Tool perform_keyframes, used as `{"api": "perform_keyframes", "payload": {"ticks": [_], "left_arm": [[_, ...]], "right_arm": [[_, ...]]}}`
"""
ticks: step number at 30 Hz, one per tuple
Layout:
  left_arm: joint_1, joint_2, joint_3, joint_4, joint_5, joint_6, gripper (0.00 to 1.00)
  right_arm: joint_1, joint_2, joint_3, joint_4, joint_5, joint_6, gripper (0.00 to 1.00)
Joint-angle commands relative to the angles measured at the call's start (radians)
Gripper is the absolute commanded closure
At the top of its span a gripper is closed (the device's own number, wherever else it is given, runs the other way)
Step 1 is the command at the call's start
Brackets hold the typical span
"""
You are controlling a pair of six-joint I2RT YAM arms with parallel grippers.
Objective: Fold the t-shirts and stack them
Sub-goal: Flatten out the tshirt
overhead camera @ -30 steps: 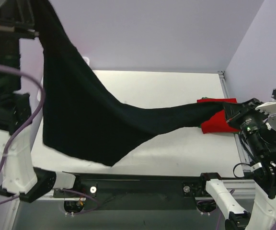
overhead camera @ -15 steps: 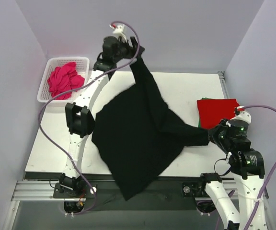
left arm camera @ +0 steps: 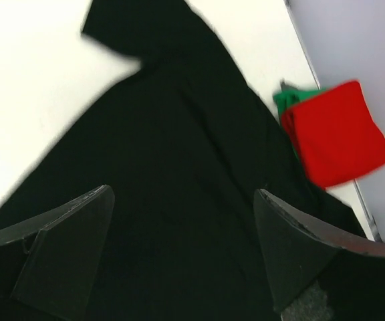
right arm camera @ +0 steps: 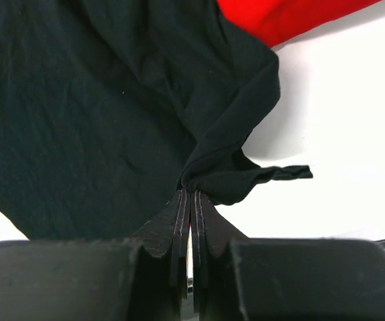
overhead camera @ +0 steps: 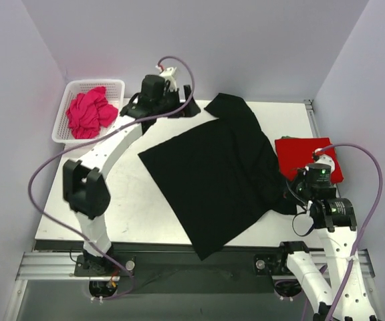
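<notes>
The black t-shirt [overhead camera: 212, 177] lies spread across the table, one sleeve reaching to the back edge. My left gripper [overhead camera: 184, 101] hovers open above its far left corner; in the left wrist view its fingers [left arm camera: 65, 257] stand wide apart over the black t-shirt [left arm camera: 179, 167] with nothing between them. My right gripper [overhead camera: 293, 194] is shut on the shirt's right edge, and a bunch of black cloth [right arm camera: 226, 167] is pinched at its tips [right arm camera: 192, 194]. A folded red t-shirt [overhead camera: 307, 158] lies at the right. The pink t-shirt [overhead camera: 89, 111] sits crumpled in the basket.
The white mesh basket [overhead camera: 92, 83] stands at the back left corner of the table. Something green [left arm camera: 287, 100] peeks out from under the red t-shirt [left arm camera: 336, 134]. Purple walls close in the table on the left, back and right.
My left gripper opened and let go of the black t-shirt, which dropped from hanging in the air to lying flat on the table. My right gripper stayed shut on its edge.
</notes>
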Motion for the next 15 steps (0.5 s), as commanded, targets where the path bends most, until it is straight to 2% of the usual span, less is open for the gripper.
{"api": "perform_keyframes", "payload": {"ticks": [1,4,7,15], "left_arm": [[-0.018,-0.133,-0.225,-0.105,0.015,-0.089,0.03],[-0.047,-0.178,-0.405,-0.091,0.056,-0.148,0.03],[-0.062,-0.163,-0.513,-0.059,0.116,-0.212,0.04],[-0.087,-0.107,-0.576,-0.064,0.1,-0.228,0.04]], "right_arm": [[0.01,0.012,-0.013,0.022,-0.031,-0.016,1.0],[0.014,0.017,-0.019,0.022,-0.05,-0.013,1.0],[0.017,0.024,-0.015,0.022,-0.057,-0.011,1.0],[0.023,0.038,-0.035,0.03,-0.057,-0.004,1.0]]}}
